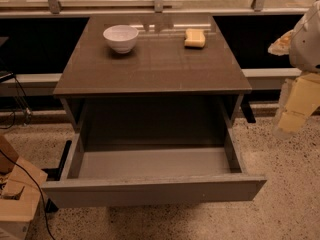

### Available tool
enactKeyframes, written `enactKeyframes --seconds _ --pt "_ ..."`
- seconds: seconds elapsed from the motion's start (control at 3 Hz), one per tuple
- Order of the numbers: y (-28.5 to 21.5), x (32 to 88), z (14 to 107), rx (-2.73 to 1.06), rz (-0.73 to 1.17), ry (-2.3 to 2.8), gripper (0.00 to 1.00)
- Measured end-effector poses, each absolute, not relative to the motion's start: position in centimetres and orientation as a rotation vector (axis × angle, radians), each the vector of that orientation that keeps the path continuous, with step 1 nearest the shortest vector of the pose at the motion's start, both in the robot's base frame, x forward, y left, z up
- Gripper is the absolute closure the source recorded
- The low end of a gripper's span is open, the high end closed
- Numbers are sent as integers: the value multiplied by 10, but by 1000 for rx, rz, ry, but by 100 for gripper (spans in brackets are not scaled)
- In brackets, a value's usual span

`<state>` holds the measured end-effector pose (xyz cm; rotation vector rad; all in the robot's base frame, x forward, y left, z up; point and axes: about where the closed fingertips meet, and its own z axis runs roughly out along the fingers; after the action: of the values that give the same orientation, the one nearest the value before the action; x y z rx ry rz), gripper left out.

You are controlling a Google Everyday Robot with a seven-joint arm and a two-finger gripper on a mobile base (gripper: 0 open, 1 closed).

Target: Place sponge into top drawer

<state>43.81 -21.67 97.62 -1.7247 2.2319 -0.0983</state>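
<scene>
The sponge point(195, 38), a small pale-yellow block, lies on the cabinet top at the back right. The top drawer point(150, 191) is pulled wide open toward me, and its grey inside holds nothing. My gripper point(296, 106) hangs at the right edge of the view, off the cabinet's right side, well to the right of the sponge and lower in the picture. It holds nothing.
A white bowl point(120, 38) stands on the cabinet top point(150, 69) at the back left. A cardboard box point(17, 196) sits on the speckled floor at the lower left, with black cables beside it. A glass wall with metal posts runs behind the cabinet.
</scene>
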Motion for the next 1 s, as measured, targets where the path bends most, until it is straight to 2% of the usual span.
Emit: enactKeyframes --seconds 0.67,1.0 --pt "-199 455 983 -1694 -90 2175 0" --pt "-183 483 986 -1723 28 2102 0"
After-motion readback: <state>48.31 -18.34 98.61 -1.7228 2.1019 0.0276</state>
